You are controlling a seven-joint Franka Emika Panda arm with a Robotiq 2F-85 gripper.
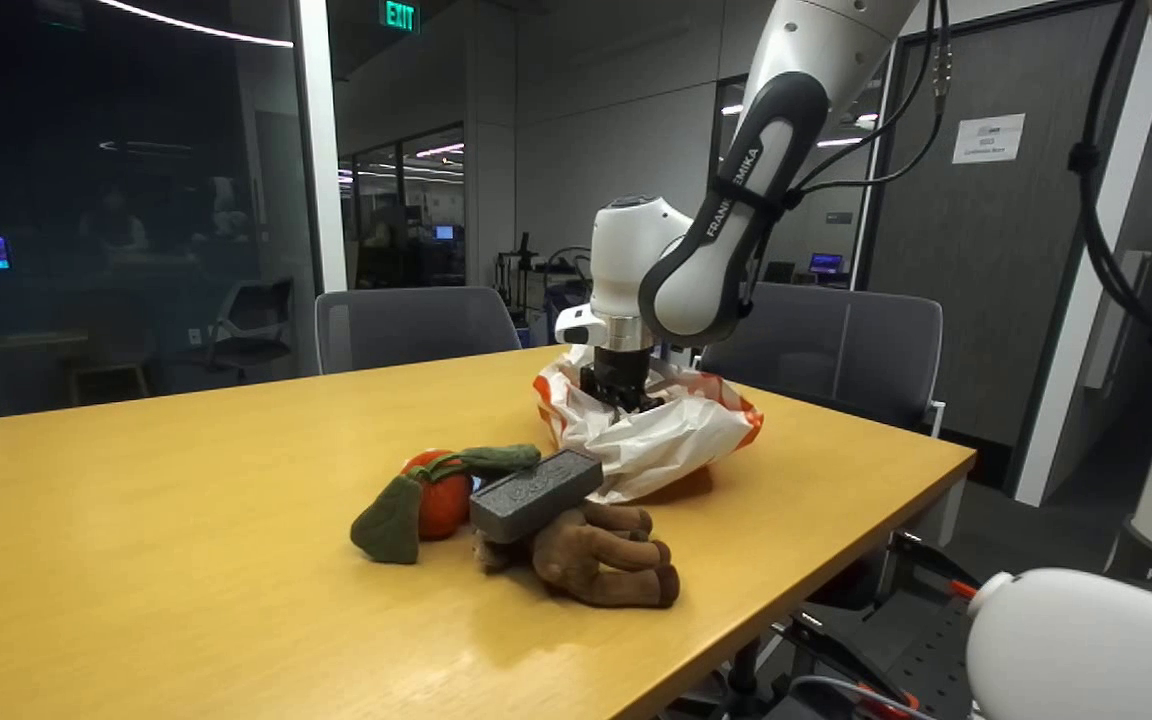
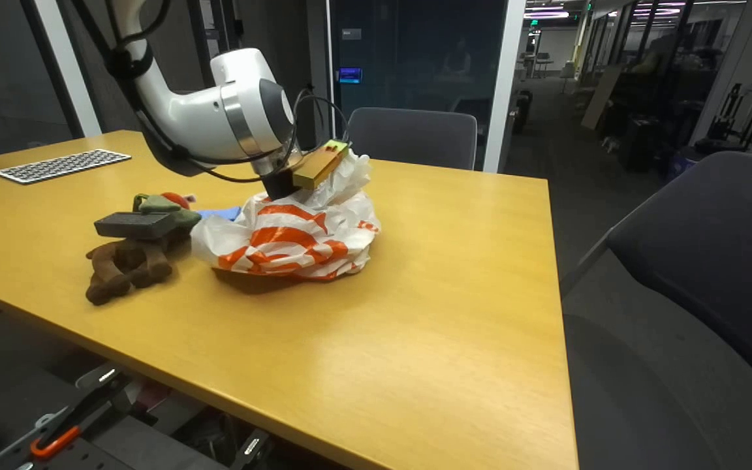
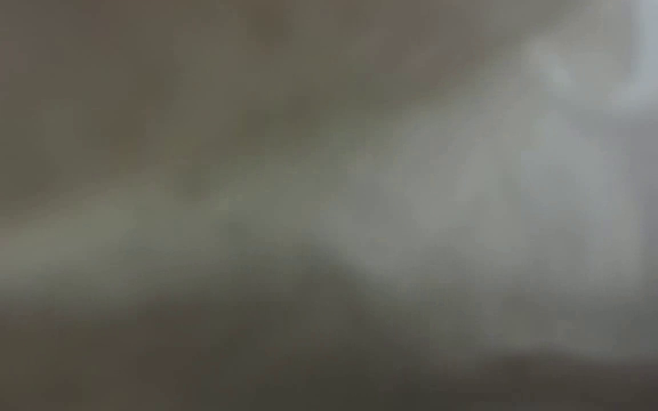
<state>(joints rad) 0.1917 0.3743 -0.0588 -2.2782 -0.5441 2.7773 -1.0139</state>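
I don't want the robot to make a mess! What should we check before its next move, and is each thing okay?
1. Gripper down at the plastic bag: ok.
2. Gripper open or shut: cannot tell from these views.
3. Plastic bag on the table: ok.
4. Gray block steady: cannot tell; it rests on the brown plush animal.
5. Wrist view sharp: not ok, everything there is blurred.

The crumpled white plastic bag (image 2: 292, 238) is displaying orange stripes, and the mechanical hand (image 1: 632, 402) is showing black. The limp plush animal (image 1: 568, 552) is showing brown with darker feet (image 1: 669, 586), the rectangular block (image 1: 536, 495) dark grey, the round object (image 1: 447, 506) red-orange, the floppy cloth-like piece (image 1: 389, 522) green, and the flat worktop (image 1: 186, 500) yellow-tan.
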